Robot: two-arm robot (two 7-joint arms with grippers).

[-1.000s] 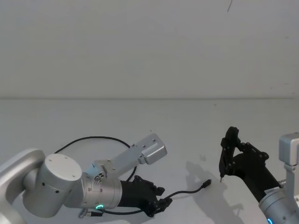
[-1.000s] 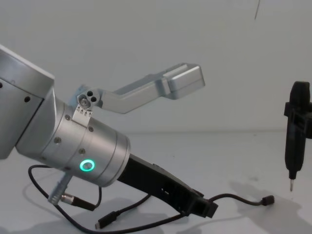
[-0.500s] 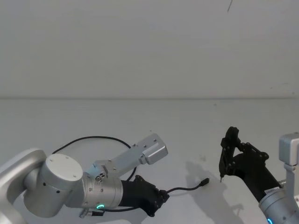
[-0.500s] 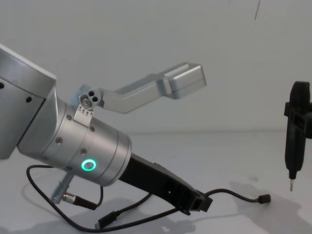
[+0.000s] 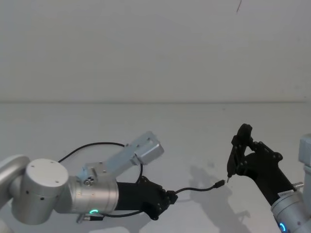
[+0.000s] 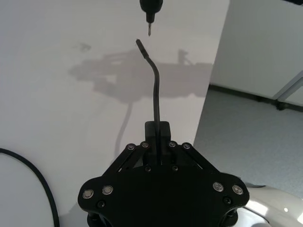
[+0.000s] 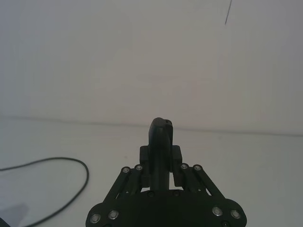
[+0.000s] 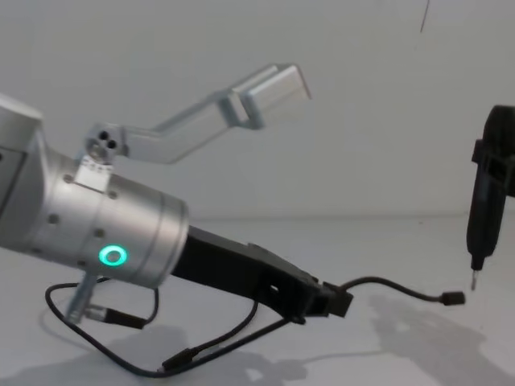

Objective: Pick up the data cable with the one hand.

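Note:
The data cable [image 5: 197, 188] is a thin black cord. My left gripper [image 5: 169, 198] is shut on it low over the white table. In the left wrist view the cable [image 6: 155, 90] sticks out from between the closed fingers [image 6: 156, 130]. Its free end with a small plug [image 8: 455, 298] hangs in the air just below the metal tip of a slim black tool [image 8: 485, 211]. The rest of the cable [image 5: 97, 144] loops back on the table behind the left arm, and its other plug [image 8: 178, 362] lies on the table. My right gripper [image 7: 161, 158] is shut on that upright tool [image 5: 238, 151].
A short lead with a silver plug [image 8: 84, 308] hangs from the left wrist under the green ring [image 8: 111, 256]. The white table [image 5: 184, 126] ends at a wall behind. In the left wrist view the table's edge [image 6: 208, 90] drops to a grey floor.
The left gripper has risen, lifting the cable's free end off the table up to the tool's tip. The left arm's silver bracket swung upward. The right tool shifted slightly.

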